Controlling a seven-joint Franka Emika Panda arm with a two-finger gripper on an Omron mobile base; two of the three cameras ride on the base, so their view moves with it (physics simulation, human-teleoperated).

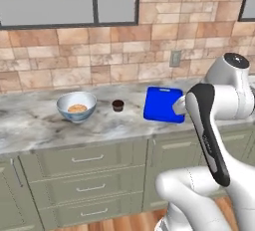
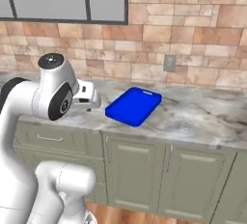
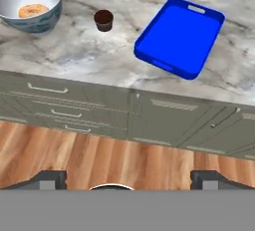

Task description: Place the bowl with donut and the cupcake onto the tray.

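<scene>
- The bowl point(image 1: 76, 107) is round with a wide rim, white inside and pale blue-grey outside; it stands upright on the marble counter point(image 1: 30, 125), at the left end of the row of things, as the hand view point(image 3: 31, 5) also shows.
- The donut point(image 1: 77, 108) lies in the bottom of the bowl: a small golden-orange ring, much smaller than the bowl; seen from the hand view point(image 3: 33, 11) it sits a little off centre.
- The cupcake point(image 1: 118, 105) is a small, dark brown cake in a dark wrapper, standing upright on the counter between bowl and tray, apart from both; the hand view point(image 3: 103, 20) shows it nearer the bowl.
- The tray point(image 1: 162, 103) is bright blue and rectangular, with rounded corners and a raised rim; it lies flat on the counter, set at an angle to the counter edge, with a handle slot at its far end point(image 3: 180, 37). From the right base view point(image 2: 133, 105) it holds nothing.
- The gripper point(image 3: 128, 180) hangs out in front of the cabinets, over the wooden floor point(image 3: 99, 160), well apart from all the things; its two dark tips stand wide apart with nothing between them.
</scene>
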